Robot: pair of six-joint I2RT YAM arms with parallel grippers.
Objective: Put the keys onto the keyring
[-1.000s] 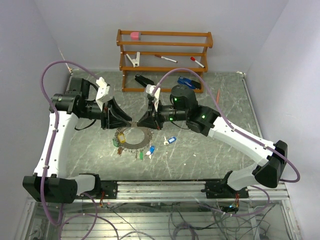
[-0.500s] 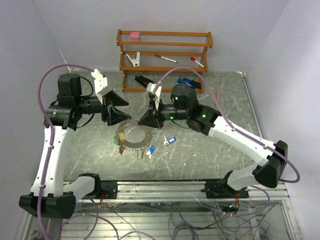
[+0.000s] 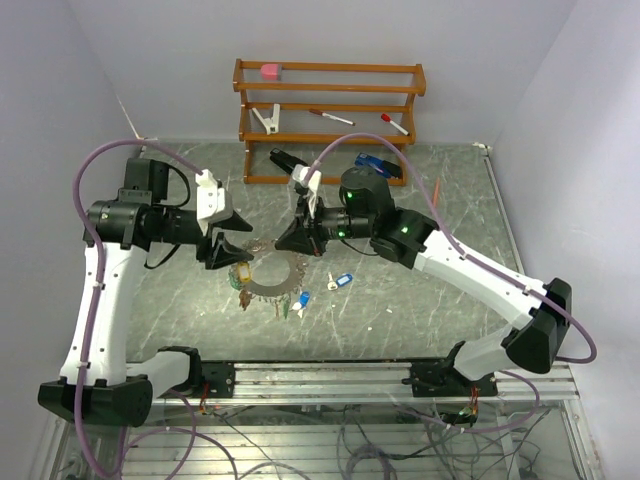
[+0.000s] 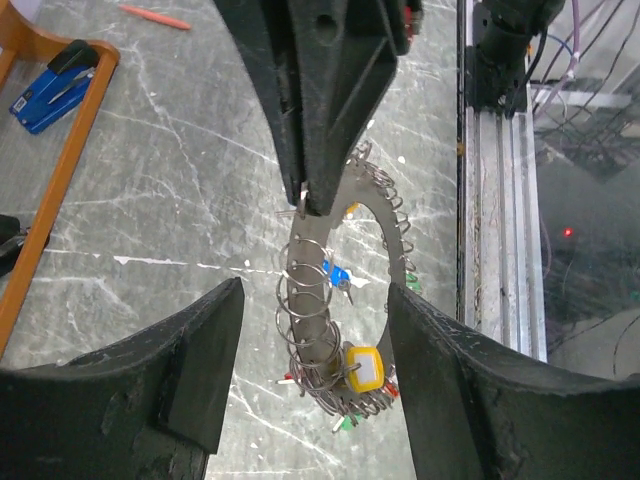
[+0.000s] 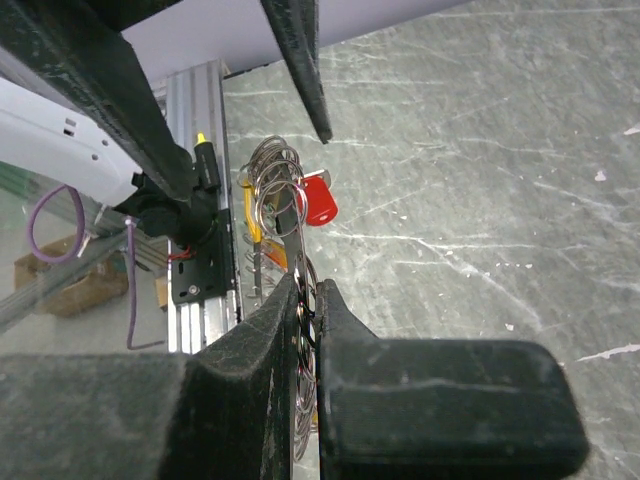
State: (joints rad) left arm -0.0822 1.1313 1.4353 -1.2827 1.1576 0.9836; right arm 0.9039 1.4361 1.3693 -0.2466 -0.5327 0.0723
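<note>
Keyring, top view: the keyring [image 3: 287, 284] sits mid-table between the two arms. It shows its full round face to the overhead camera, so there is no long axis here.
Right gripper, top view: the right gripper [image 3: 279, 244] is pinched tight on the ring's far rim.
Left gripper, top view: the left gripper [image 3: 238, 242] hovers just left of that pinch, fingers spread wide and holding nothing.
Keys, top view: one yellow tag [image 3: 240, 272] sits at the ring's left rim. One green tag [image 3: 284, 311] is at the near rim, and one blue tag [image 3: 302, 298] lies on the table just beyond it. A second blue tag [image 3: 344, 281] lies apart to the right on the table [image 3: 430, 320], its long axis roughly left-right. There are more bits at the left rim, too small to count.
Background, top view: one wooden rack [image 3: 330, 92] stands at the far wall, with one blue stapler [image 3: 378, 166] at its foot.
Keyring, left wrist: here the keyring [image 4: 372, 205] narrows to an oval, long axis up and down the picture. Its top edge is clamped in the right gripper [image 4: 310, 200]. The lower end carries the yellow tag [image 4: 365, 368] and a crowd of wire loops [image 4: 300, 322].
Left gripper, left wrist: the left gripper [image 4: 315, 290] has one finger on each side of the ring, both apart from it.
Keyring, right wrist: the keyring [image 5: 303, 275] is edge-on, running straight away from the camera, gripped between the closed fingers of the right gripper [image 5: 308, 290].
Keys, right wrist: one red tag [image 5: 319, 203] hangs at the far end, with the yellow tag [image 5: 249, 215] beside it.
</note>
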